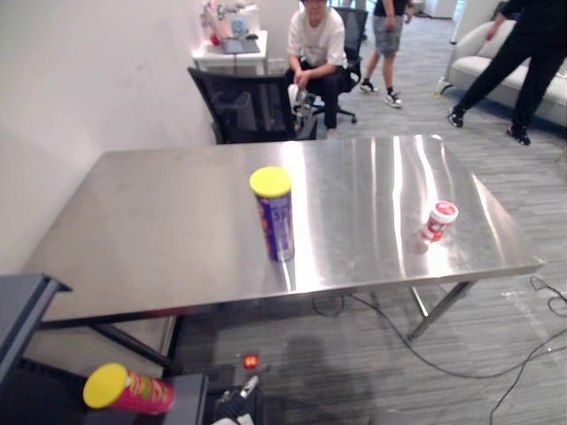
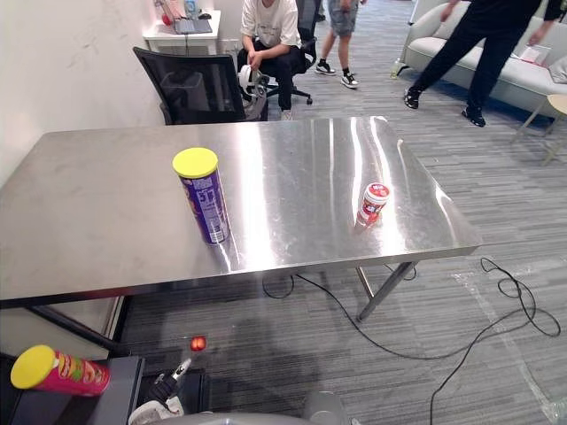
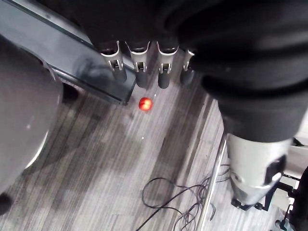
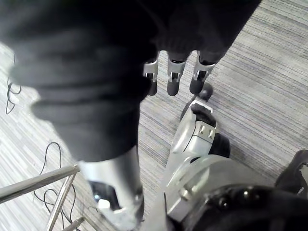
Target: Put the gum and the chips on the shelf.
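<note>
Chips (image 1: 273, 212): upright, mid-desk (image 1: 151, 221); gum (image 1: 438, 220): standing at its 3 o'clock, near the desk's edge; shelf (image 1: 19, 305): at 8 o'clock. Left robot hand (image 3: 141, 72), right robot hand (image 4: 173, 81): fingers apart and slack, empty, hanging over the floor. Risk: the tall chips likely topple if nudged high, and the gum may skid off the slick edge under a loose pinch.

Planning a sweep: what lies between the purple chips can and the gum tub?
Only bare steel tabletop between purple chips can and gum tub, in both eye views.
</note>
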{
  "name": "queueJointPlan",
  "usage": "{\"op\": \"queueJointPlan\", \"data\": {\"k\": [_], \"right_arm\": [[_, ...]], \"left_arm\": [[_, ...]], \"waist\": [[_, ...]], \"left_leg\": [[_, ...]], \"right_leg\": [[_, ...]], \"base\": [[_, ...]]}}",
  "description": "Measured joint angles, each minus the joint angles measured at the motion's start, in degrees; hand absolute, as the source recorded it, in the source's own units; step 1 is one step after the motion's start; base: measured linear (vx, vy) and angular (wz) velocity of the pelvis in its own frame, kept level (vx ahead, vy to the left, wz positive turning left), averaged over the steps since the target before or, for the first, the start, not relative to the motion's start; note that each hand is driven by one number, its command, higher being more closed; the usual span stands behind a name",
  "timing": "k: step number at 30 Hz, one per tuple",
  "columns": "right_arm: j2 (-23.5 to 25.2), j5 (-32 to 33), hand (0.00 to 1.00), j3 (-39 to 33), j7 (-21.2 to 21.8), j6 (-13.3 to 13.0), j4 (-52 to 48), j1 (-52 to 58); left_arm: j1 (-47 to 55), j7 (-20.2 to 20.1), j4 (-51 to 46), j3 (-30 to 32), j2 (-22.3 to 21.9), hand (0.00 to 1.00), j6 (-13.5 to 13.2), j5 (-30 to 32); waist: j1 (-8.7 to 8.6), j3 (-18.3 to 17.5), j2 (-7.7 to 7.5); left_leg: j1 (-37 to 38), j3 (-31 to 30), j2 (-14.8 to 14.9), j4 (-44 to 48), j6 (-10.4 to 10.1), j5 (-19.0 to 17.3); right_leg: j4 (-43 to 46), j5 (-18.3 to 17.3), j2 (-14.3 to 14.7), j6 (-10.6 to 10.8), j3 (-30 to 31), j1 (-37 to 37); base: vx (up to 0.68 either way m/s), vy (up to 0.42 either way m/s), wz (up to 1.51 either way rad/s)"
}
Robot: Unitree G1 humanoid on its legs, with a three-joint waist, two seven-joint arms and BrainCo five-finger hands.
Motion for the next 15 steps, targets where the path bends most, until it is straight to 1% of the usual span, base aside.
{"op": "queueJointPlan", "data": {"k": [1, 2, 3, 4, 5, 6, 8, 9, 10, 11, 12, 14, 15], "right_arm": [[-0.09, 0.0, 0.0, 0.25, 0.02, 0.0, 0.05, 0.0], [-0.33, 0.0, 0.0, 0.6, 0.05, -0.19, 0.31, 0.15], [-0.92, -0.01, 0.0, 0.64, 0.11, -0.46, 0.35, -0.12], [-1.93, -0.02, 0.0, 0.97, 0.16, -0.53, 0.42, -0.6], [-2.43, -0.09, 0.0, 1.55, 0.27, -0.58, 0.32, -1.53], [-2.68, -0.12, 0.0, 1.88, 0.31, -0.59, 0.43, -2.23], [-2.5, -0.16, 0.0, 3.29, 0.26, -0.6, 0.48, -3.13], [-2.29, -0.24, 0.0, 4.6, 0.37, -0.58, 0.54, -4.18], [-1.7, -1.2, 0.0, 6.34, 0.58, -0.56, 0.63, -4.93], [-1.37, -1.91, 0.0, 7.02, 0.63, -0.57, 0.66, -5.04], [-0.92, -2.46, 0.0, 8.4, 0.69, -0.58, 1.04, -5.68], [-1.23, -3.14, 0.0, 9.23, 0.74, -0.73, 1.9, -6.24], [-2.23, -4.28, 0.0, 10.18, 0.75, -0.88, 2.35, -6.24]], "left_arm": [[0.13, -0.15, 0.2, 0.06, 0.2, 0.0, 0.09, 0.07], [-0.04, -0.55, 2.01, -0.51, 0.46, 0.0, 0.41, 0.42], [-0.31, -0.82, 2.75, -1.59, 0.43, 0.0, 0.63, 0.53], [-0.02, -0.95, 3.2, -2.47, 0.12, 0.0, 0.59, 0.52], [0.07, -0.91, 3.58, -2.74, 0.06, 0.0, 0.55, 0.49], [0.12, -0.96, 4.04, -3.79, 0.36, 0.0, 0.55, 0.54], [0.09, -1.15, 4.03, -5.05, 1.41, 0.0, 0.52, 0.54], [0.05, -1.2, 4.03, -5.9, 1.97, 0.0, 0.47, 0.56], [-0.05, -1.2, 4.19, -6.98, 3.45, 0.0, 0.49, 0.79], [-0.12, -1.2, 4.32, -7.56, 4.13, 0.0, 0.5, 0.88], [-0.54, -1.08, 4.69, -8.04, 5.03, 0.0, 0.53, 0.93], [-0.64, -0.92, 5.04, -9.29, 5.08, 0.0, 0.5, 0.94], [-0.62, -0.85, 5.16, -9.43, 4.95, 0.0, 0.5, 0.93]], "waist": [[0.23, -0.3, -0.41], [0.24, -0.97, -0.07], [0.67, -1.16, 0.76], [1.18, -1.3, 1.82], [1.04, -1.51, 1.92], [0.98, -1.93, 1.56], [1.12, -2.7, 1.07], [1.31, -2.87, -0.45], [1.28, -3.06, -2.14], [1.3, -3.05, -2.7], [1.38, -3.16, -4.43], [1.21, -3.23, -3.81], [1.17, -3.36, -3.28]], "left_leg": [[0.16, -0.13, -0.1, -1.24, -0.46, 0.57], [0.8, -1.29, -0.82, -3.0, -1.23, 1.59], [0.51, -2.28, -1.34, -1.9, -1.34, 1.72], [0.72, -2.57, -1.26, -2.9, -0.82, 1.83], [0.85, -2.28, -0.67, -4.89, -0.97, 2.98], [0.7, -2.06, -0.62, -6.86, -1.27, 4.35], [0.72, -1.12, -0.73, -8.95, -1.56, 6.13], [0.56, -0.43, -0.92, -10.26, -2.03, 7.32], [0.56, -0.26, -1.5, -11.52, -2.33, 8.5], [0.54, -0.14, -1.91, -12.24, -2.5, 9.02], [0.55, -0.21, -2.61, -12.9, -3.02, 9.64], [0.74, -1.3, -2.01, -12.92, -3.1, 10.21], [0.66, -2.46, -1.71, -12.92, -3.34, 10.46]], "right_leg": [[-0.54, 0.06, 0.3, 0.12, -0.3, -0.27], [-2.36, 0.3, 0.43, 0.33, -1.48, -0.39], [-3.48, 0.28, 0.43, 0.31, -2.31, -0.25], [-4.76, 0.25, 0.97, 0.32, -3.0, -0.01], [-7.45, 0.12, 0.97, 0.34, -3.78, 0.66], [-11.67, 0.11, 0.95, 0.34, -4.91, 1.55], [-17.4, 0.11, 0.56, 0.35, -6.08, 2.94], [-21.53, -0.06, 0.11, 0.58, -7.4, 3.79], [-25.23, -0.81, -0.75, 1.62, -9.4, 4.98], [-26.73, -1.56, -1.22, 2.38, -10.08, 5.42], [-29.3, -3.22, -2.19, 4.38, -11.72, 6.45], [-29.9, -3.45, -1.37, 4.03, -13.37, 7.49], [-30.09, -3.78, -1.09, 4.19, -14.46, 8.22]], "base": [[-0.07, -0.104, -0.04], [0.01, -0.04, -0.01], [0.07, 0.009, -0.08], [0.05, 0.008, -0.24], [-0.02, -0.017, -0.25], [-0.08, -0.049, -0.17], [-0.04, -0.047, -0.26], [-0.07, -0.099, -0.34], [-0.08, -0.119, -0.26], [-0.09, -0.153, -0.07], [-0.1, -0.154, 0.09], [-0.1, -0.133, 0.26], [-0.06, -0.075, 0.39]]}}
